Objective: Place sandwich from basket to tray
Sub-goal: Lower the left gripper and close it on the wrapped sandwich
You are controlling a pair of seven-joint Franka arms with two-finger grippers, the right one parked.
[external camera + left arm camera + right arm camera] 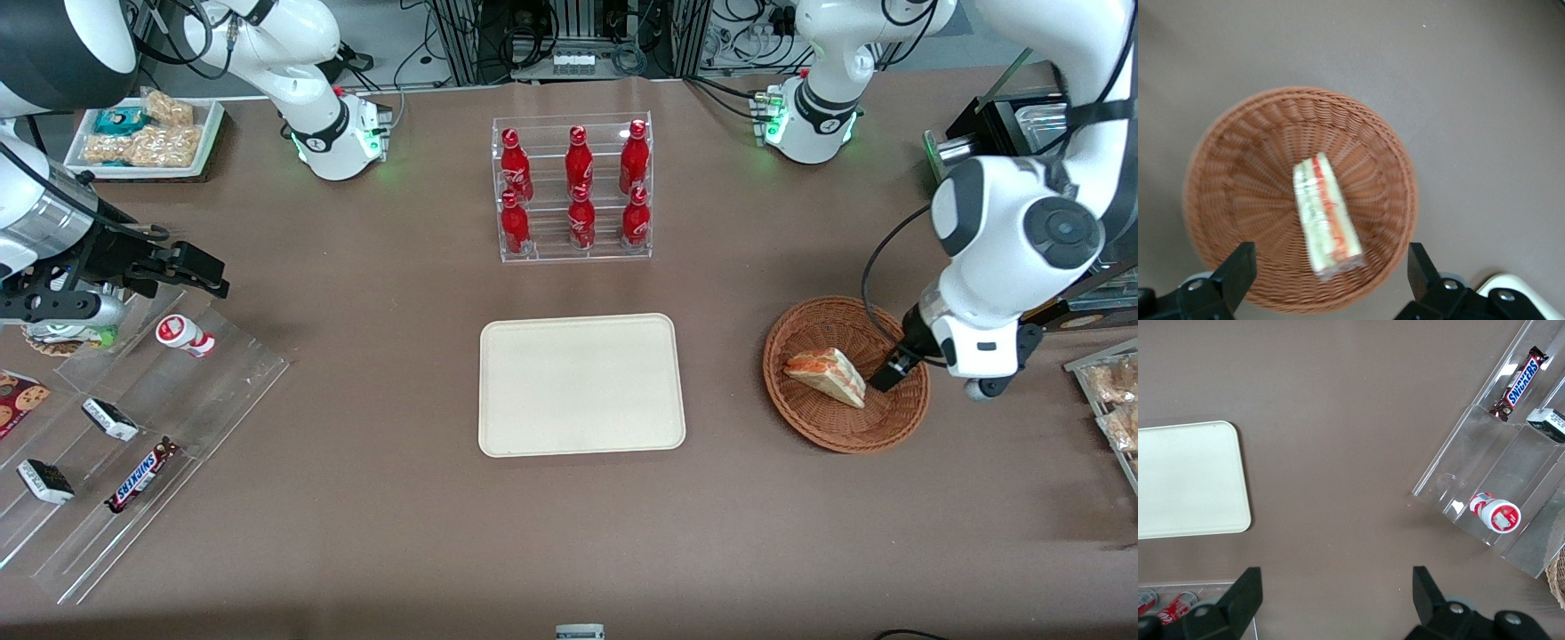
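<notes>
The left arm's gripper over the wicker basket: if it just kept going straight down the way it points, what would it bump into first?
Most likely the sandwich. The gripper hangs above the basket with its fingers open, the wedge roughly between them. How high it hangs is hard to judge.

I see basket (805, 418) reddish-brown, woven wicker pattern. Sandwich (828, 374) in it: pale bread, orange-red and green filling stripes. My gripper (1328, 283) above basket: black fingers (1238, 270) spread wide. Tray (581, 384) at 9 o'clock from basket: plain cream-beige. Table (373, 516) flat brown. Bottles (578, 187) at 12 o'clock from tray: red, white script, in clear rack. Snickers bar (140, 475) dark brown, blue lettering.
</notes>
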